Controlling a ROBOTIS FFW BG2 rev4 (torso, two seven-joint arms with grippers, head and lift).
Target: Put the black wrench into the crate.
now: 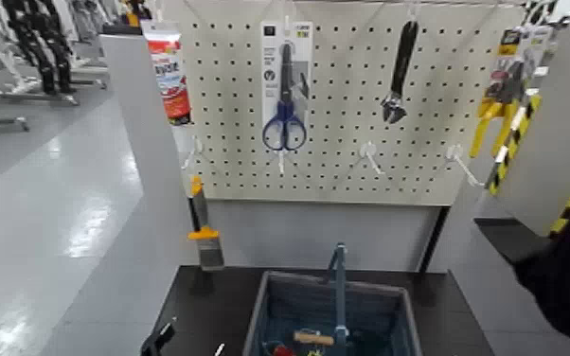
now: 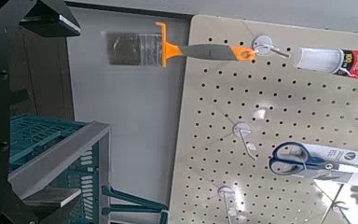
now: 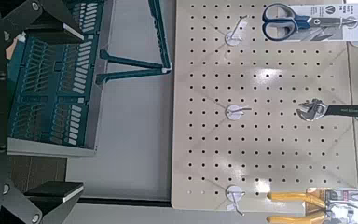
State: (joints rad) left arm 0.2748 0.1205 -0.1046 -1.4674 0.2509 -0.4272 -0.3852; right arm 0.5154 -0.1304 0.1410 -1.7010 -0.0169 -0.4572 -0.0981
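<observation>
wrench point(image 1: 400, 74) hung upper right on pegboard point(image 1: 346, 170) | crate point(image 1: 279, 293) bottom centre | right gripper point(image 3: 28, 112) wide open, empty; left gripper point(image 2: 37, 112) likewise | advice: grip handle, lift clear of hook

Both arms held low, nothing gripped

The left gripper point(image 2: 7, 112) has its fingers point(image 2: 51, 19) spread apart with empty space between them; the right gripper point(image 3: 9, 107) likewise shows fingers point(image 3: 51, 191) parted, nothing between them.
</observation>
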